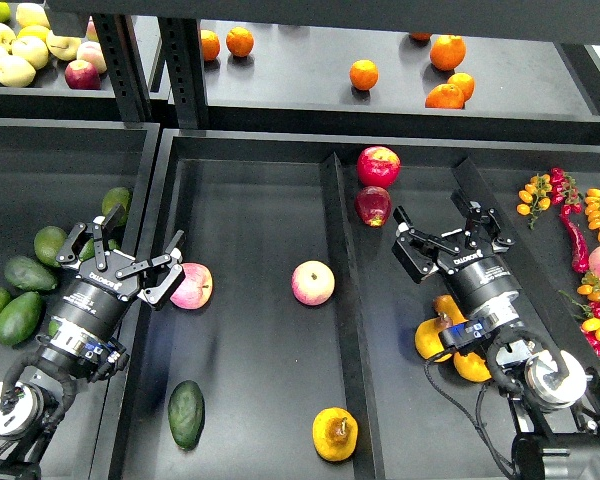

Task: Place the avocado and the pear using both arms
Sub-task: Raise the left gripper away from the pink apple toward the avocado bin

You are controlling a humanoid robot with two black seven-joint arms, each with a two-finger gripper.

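The dark green avocado (186, 413) lies on the black middle tray (250, 210) near its front left. The pear (335, 433), yellow-orange with a brown blotch and a short stem, sits to its right at the tray's front edge. My left gripper (128, 242) hovers over the tray's left wall, open and empty, well behind the avocado and beside a pink-yellow apple (191, 286). Open and empty too, my right gripper (440, 228) hangs over the right compartment, far behind and to the right of the pear.
Another pink-yellow apple (312, 282) sits mid-tray. Two red apples (376, 185) lie just past the divider (345, 300). Lighter avocados (20, 290) fill the left bin. Yellow pears (435, 338) lie under my right arm. Peppers (580, 230) are far right, oranges (445, 70) on the shelf.
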